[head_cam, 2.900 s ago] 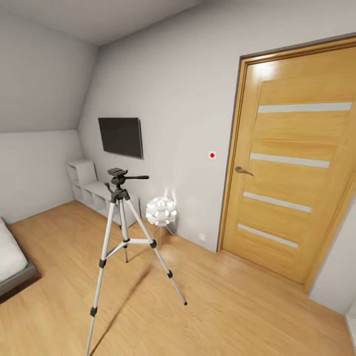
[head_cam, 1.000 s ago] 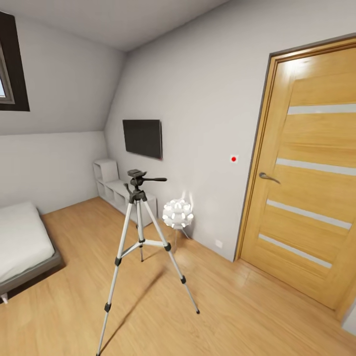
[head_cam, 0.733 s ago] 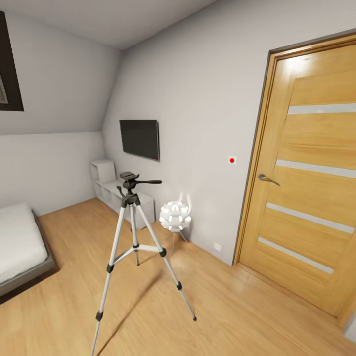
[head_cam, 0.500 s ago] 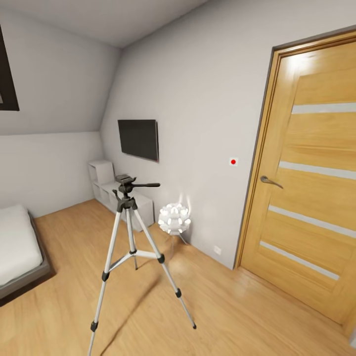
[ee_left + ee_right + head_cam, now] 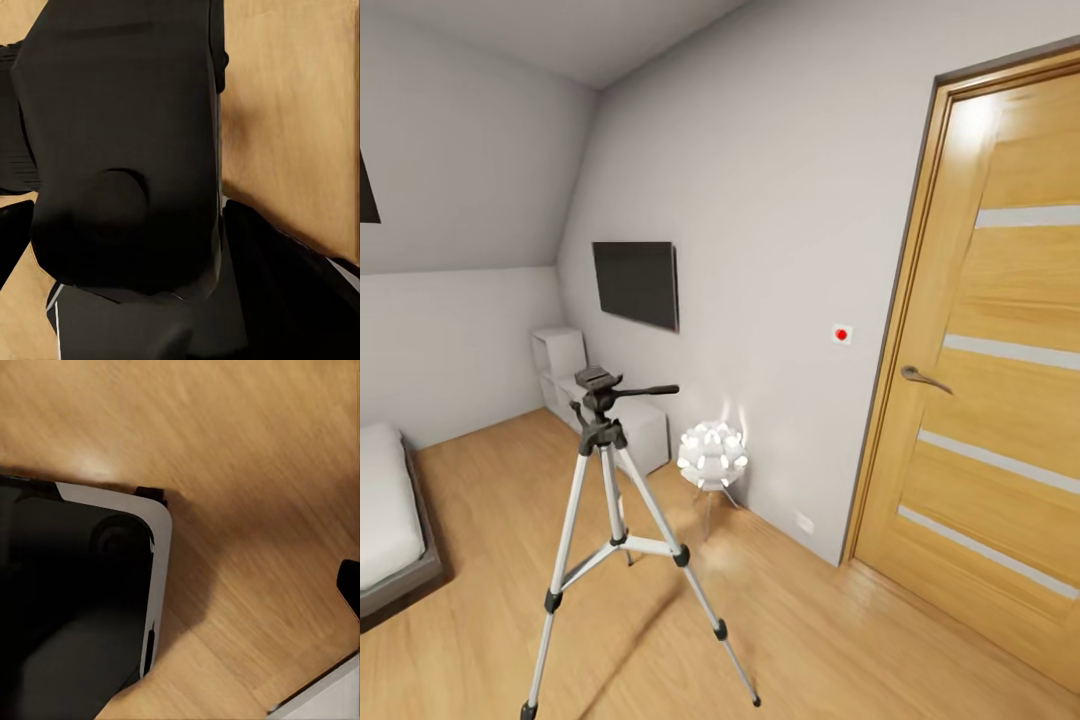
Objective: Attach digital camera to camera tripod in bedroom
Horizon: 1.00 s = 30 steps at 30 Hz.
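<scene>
From my head camera the camera tripod [image 5: 605, 520] loses one foot past the bottom edge of the frame. The bed [image 5: 390, 525] runs off the left edge, the wooden door [image 5: 1000, 400] off the right, and a dark frame [image 5: 366, 190] on the sloped ceiling is a mere sliver. Along my left wrist, a black bulk [image 5: 124, 150] sits too close and dark for me to identify. Along my right wrist, a dark silver-edged body [image 5: 75, 600] is cropped by the frame edge.

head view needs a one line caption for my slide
Camera tripod stands on the bedroom's wood floor, its head bare, beside a white ball lamp.
</scene>
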### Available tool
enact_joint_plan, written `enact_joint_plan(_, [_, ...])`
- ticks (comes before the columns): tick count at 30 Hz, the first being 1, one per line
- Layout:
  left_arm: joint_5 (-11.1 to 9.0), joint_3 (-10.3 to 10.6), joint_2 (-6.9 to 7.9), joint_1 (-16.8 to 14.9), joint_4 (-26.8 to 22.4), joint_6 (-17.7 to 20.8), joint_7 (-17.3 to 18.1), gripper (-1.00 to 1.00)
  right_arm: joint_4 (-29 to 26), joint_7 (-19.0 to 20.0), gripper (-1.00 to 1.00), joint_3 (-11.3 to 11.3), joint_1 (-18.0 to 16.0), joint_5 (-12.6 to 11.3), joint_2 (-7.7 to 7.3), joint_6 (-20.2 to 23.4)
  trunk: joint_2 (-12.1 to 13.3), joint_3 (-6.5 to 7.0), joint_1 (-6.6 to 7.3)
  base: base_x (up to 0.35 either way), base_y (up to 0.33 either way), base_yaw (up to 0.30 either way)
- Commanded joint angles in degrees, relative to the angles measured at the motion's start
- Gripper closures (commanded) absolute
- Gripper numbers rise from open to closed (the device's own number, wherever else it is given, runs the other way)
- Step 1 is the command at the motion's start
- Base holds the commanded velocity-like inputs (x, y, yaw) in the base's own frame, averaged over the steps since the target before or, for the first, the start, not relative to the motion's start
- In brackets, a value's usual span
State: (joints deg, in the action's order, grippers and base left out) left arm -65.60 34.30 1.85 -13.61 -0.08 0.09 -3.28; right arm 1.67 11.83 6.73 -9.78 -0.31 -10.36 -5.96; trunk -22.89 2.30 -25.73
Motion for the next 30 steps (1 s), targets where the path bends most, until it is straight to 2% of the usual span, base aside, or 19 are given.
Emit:
enact_joint_plan(1, [-0.31,0.5,0.0,-0.01,-0.01,0.03,-0.15,1.0,0.18,0.12,-1.0,0.39,-0.06,-0.04,-0.01,-0.37,-0.03,-0.02,-0.05,0.324,0.0,0.0])
enact_joint_plan(10, [-0.31,0.5,0.0,-0.01,-0.01,0.0,-0.19,1.0,0.18,0.12,-1.0,0.39,-0.06,-0.02,-0.01,-0.26,-0.03,-0.02,-0.05,0.319,-0.061,0.0])
enact_joint_plan(23, [-0.31,0.5,0.0,-0.01,-0.01,-0.08,-0.16,1.0,0.18,0.13,-1.0,0.32,-0.06,-0.12,0.08,0.29,-0.03,-0.02,-0.05,0.287,-0.154,0.002])
enact_joint_plan(30, [-0.34,0.5,0.0,-0.01,-0.01,-0.32,-0.15,1.0,0.18,0.12,-1.0,0.29,-0.06,-0.27,0.08,0.19,-0.03,-0.02,-0.05,0.257,-0.186,0.133])
